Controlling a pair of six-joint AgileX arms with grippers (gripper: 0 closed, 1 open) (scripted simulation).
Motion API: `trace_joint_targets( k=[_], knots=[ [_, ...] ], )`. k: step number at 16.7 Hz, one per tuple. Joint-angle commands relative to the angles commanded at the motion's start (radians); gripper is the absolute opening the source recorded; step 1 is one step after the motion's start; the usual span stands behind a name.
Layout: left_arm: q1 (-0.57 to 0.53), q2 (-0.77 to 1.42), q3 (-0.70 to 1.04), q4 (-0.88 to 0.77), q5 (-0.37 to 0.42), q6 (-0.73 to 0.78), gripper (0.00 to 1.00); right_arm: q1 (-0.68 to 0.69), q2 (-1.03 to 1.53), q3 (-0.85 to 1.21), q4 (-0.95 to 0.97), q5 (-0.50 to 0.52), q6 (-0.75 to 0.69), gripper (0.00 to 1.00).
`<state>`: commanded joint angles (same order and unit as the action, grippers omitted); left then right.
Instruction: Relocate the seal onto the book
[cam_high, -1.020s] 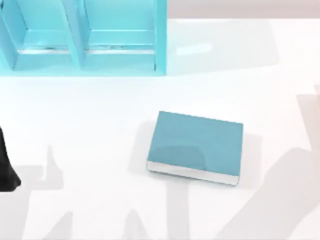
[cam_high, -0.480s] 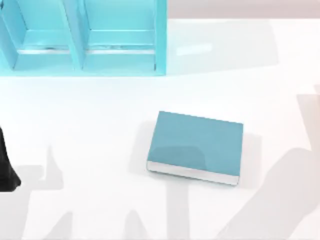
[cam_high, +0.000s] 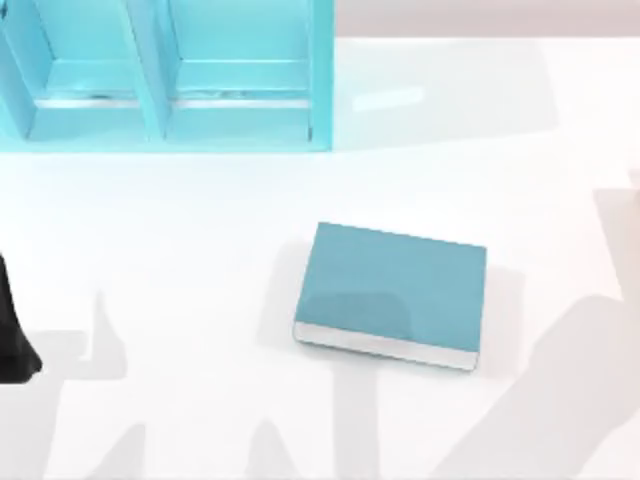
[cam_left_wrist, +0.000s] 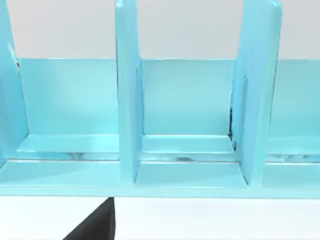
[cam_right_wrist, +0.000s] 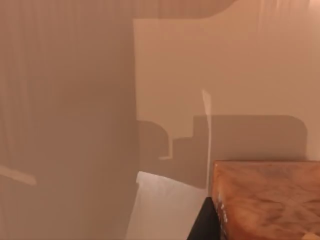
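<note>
The book (cam_high: 392, 293) lies flat near the table's middle, teal cover up and pale page edges toward the front. In the right wrist view the seal (cam_right_wrist: 267, 200) shows as an orange-amber block close to the camera. A dark finger (cam_right_wrist: 204, 224) of my right gripper presses against its side, above the pale table. My left arm (cam_high: 12, 330) is parked as a black shape at the table's left edge, and a dark part (cam_left_wrist: 95, 226) of it shows in the left wrist view.
A teal compartmented shelf unit (cam_high: 165, 75) stands at the back left, and it faces the left wrist camera as shelf dividers (cam_left_wrist: 127, 100). White table surface (cam_high: 180, 250) lies between the shelf, the book and the left arm.
The arm shadow across the table's front right has shifted slightly. The book and my left arm have not moved.
</note>
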<state>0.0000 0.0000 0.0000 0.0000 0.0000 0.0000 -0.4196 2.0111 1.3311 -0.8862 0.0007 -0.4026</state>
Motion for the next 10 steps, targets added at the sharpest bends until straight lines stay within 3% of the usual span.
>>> trace_joint_targets(
  k=[10],
  knots=[
    [0.000, 0.000, 0.000, 0.000, 0.000, 0.000, 1.00, -0.001, -0.003, 0.002, -0.003, 0.000, 0.002, 0.00]
  ],
)
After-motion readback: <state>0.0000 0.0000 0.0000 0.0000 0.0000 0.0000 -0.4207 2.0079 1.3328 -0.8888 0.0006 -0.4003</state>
